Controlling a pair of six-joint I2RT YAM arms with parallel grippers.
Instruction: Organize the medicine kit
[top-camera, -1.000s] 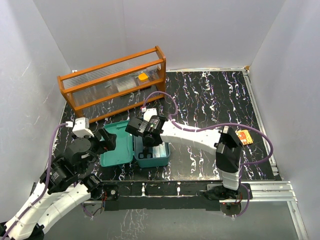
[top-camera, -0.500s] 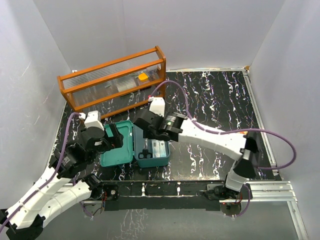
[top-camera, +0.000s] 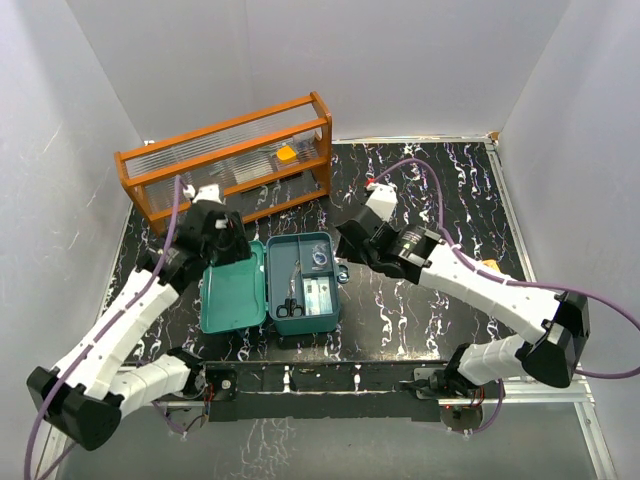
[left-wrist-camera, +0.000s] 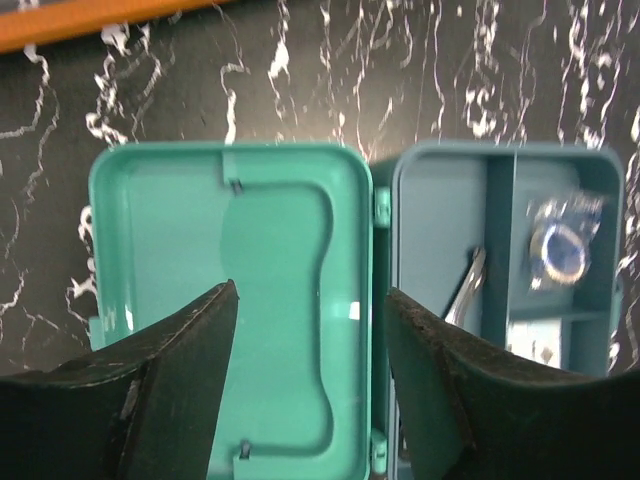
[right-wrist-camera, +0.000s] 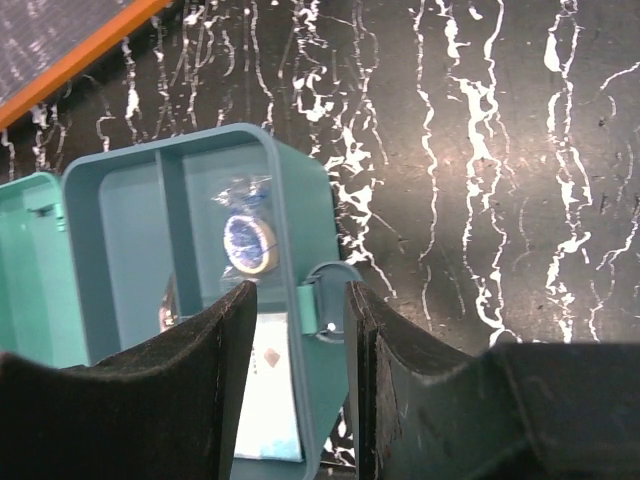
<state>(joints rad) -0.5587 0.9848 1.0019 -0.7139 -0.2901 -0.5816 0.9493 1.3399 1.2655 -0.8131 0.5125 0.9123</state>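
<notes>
In front of the wooden rack, the medicine kit lay open, lid leftward, hinge running rack-to-front. The left gripper, fingers parted and empty, hung over the lid's rack-side edge. The right gripper, likewise parted and empty, stood off the base's rack-side corner.

left gripper: I see fingers parted, empty, reaching far.
right gripper: fingers narrowly parted, empty, stretched leftward.
</notes>
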